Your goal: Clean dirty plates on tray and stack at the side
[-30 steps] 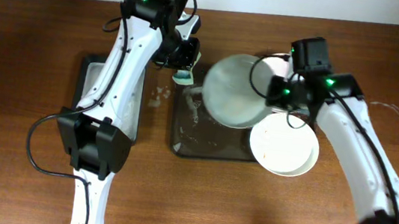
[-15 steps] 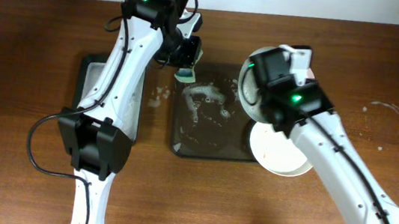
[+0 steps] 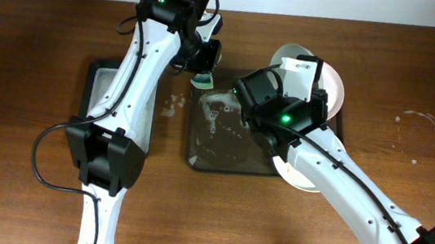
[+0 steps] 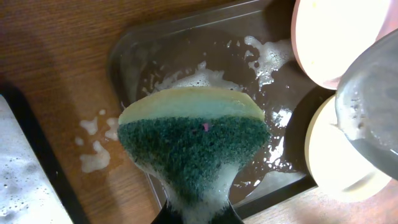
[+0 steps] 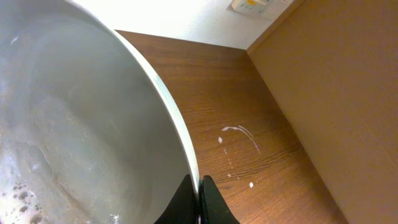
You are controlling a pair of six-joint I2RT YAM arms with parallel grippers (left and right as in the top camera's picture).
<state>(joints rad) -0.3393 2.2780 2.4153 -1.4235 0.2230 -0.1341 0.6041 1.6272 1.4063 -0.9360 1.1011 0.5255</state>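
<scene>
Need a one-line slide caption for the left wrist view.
Left gripper pinching a soapy green-and-yellow sponge over a corner of the foam-streaked tray, white plates at right.

The large dark brown translucent rectangular tray lies flat on the worktop, its floor wet and streaked with white foam. One round shallow white plate, faintly pinkish, rests at the tray's far right corner, partly hidden. A second white plate sits at the near right corner, its edge reaching past the rim. The third plate, grey-white, wet and flecked with suds, is steeply tilted, its rim pinched in the right gripper.
</scene>
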